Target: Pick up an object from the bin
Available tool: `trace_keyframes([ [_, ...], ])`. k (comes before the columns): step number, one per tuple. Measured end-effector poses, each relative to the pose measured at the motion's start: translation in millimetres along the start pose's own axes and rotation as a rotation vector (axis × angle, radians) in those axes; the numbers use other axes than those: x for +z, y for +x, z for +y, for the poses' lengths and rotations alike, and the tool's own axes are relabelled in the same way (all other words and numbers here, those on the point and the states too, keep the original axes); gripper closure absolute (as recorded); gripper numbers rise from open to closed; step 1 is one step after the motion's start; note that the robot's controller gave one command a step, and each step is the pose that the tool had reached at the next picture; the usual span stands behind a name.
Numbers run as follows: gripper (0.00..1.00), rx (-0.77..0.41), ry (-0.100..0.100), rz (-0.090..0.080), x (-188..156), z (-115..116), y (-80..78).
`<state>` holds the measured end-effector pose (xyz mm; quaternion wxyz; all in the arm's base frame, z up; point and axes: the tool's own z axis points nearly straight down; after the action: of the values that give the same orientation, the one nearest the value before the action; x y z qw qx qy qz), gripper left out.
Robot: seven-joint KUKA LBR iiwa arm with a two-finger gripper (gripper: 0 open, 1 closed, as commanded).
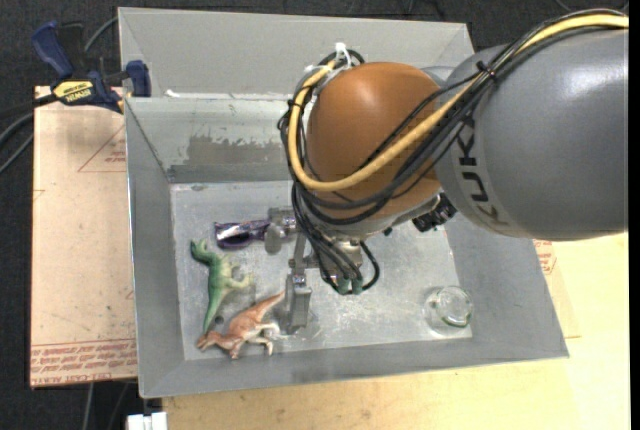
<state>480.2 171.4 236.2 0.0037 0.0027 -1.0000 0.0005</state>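
Camera view, looking down into grey metal bin (150,248). Arm (545,143) enters from the right, with its orange wrist cover (370,133) over the middle of the bin and yellow and black cables (300,173) looped round it.

Claw (296,308) hangs low over the front-left part of the floor. Its tip is just beside the back of a brown toy dinosaur (243,326) (touching or apart: cannot tell). Whether the claw is open or closed cannot be told from this angle.

2 dinosaurs on the floor:
- the brown one lies on its side near the front wall.
- a green toy dinosaur (213,276) lies just left of it, stretched front to back, lower end close to the brown one.

A small purple thing (238,234) lies behind the green dinosaur. A clear round thing (447,306) sits front-right, well apart from the rest.
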Motion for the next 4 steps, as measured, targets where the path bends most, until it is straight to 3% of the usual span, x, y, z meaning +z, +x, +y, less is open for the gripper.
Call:
trace_keyframes([
  [1,0.00,0.006,-0.002,-0.008,-4.4,-1.4,-1.6],
  [2,0.00,-0.259,-0.002,-0.005,110.3,9.2,-0.7],
  [3,0.00,-0.350,-0.002,-0.012,74.8,23.6,-1.0],
  [4,0.00,-0.440,-0.003,-0.005,110.9,13.2,-1.3],
])
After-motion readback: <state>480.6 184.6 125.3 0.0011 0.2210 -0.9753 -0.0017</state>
